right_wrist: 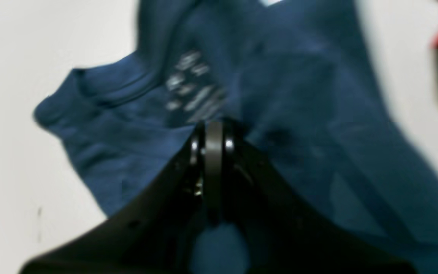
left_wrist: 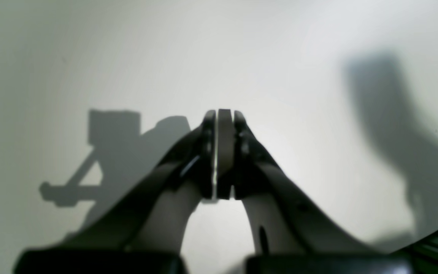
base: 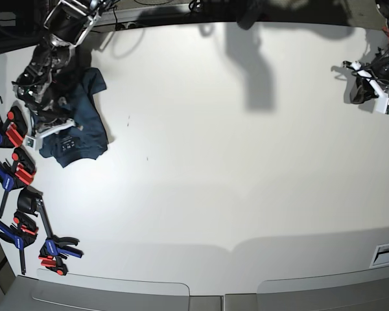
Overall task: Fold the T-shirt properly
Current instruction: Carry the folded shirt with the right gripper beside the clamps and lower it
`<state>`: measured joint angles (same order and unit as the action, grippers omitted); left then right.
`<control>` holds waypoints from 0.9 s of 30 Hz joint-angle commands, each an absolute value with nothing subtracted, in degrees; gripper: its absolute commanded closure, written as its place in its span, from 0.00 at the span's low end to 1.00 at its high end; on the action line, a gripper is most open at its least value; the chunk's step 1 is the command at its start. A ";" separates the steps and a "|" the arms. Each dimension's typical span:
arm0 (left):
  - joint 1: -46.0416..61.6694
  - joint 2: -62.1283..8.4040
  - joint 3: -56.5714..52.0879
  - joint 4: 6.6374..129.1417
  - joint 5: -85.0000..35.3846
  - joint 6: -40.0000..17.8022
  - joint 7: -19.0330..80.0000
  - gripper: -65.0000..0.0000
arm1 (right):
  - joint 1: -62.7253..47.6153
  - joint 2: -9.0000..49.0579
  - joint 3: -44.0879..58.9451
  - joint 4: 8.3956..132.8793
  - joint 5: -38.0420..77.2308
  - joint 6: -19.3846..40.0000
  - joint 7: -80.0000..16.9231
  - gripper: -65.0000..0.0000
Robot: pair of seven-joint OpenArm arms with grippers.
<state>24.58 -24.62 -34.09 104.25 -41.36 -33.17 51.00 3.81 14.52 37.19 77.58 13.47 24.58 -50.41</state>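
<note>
Table (base: 214, 162), white, fills base view, nearest edge at bottom of frame. T-shirt (base: 78, 126), dark blue, bunched in small heap at upper left of base view, printed label (right_wrist: 194, 87) showing in right wrist view. Right gripper (right_wrist: 213, 131) over shirt, jaws pressed together; whether tips touch cloth or pinch any of it cannot be told. Left gripper (left_wrist: 224, 118) at upper right of base view, over bare table, jaws together, empty, well apart from shirt. Clamps (base: 26, 227), red and blue, along left edge.
</note>
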 commanded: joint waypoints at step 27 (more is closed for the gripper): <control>24.62 -25.56 -34.46 105.19 -42.30 -33.17 49.82 1.00 | 2.96 16.21 38.30 78.41 4.80 18.79 -51.59 1.00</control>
<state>24.60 -24.62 -34.09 104.25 -41.36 -33.17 51.03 2.39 14.98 38.00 77.58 5.45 19.27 -52.10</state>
